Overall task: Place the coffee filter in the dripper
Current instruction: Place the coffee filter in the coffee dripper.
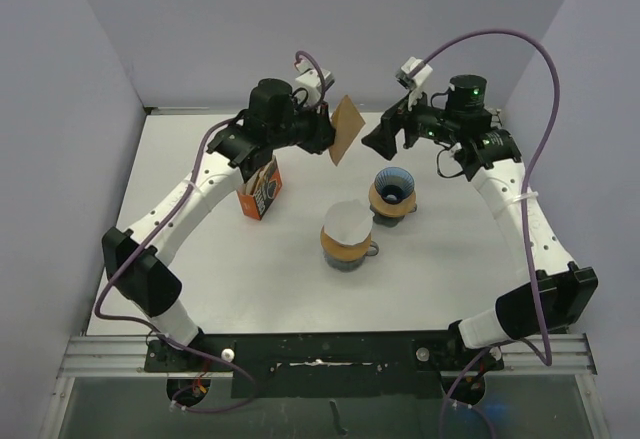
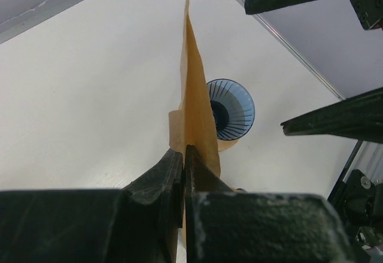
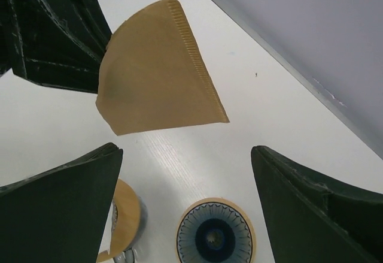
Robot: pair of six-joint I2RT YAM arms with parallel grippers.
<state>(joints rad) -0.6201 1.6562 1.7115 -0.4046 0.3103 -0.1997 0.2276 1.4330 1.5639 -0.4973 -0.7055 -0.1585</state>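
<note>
A flat brown coffee filter [image 1: 347, 129] hangs in the air over the back of the table, pinched at one edge by my shut left gripper [image 1: 328, 131]. The left wrist view shows the filter [image 2: 194, 95] edge-on, rising from the closed left gripper [image 2: 183, 155]. The blue ribbed dripper [image 1: 393, 189] stands on a tan-rimmed base, below and to the right of the filter. My right gripper [image 1: 385, 139] is open and holds nothing, just right of the filter. From the right wrist, the filter [image 3: 158, 71] is beyond the wide right gripper [image 3: 185, 150], and the dripper [image 3: 215, 236] lies below.
A second cup [image 1: 347, 237] with a white filter on top stands left of and nearer than the dripper. An orange box [image 1: 262, 191] stands upright under the left arm. Walls close the table at the back and on both sides.
</note>
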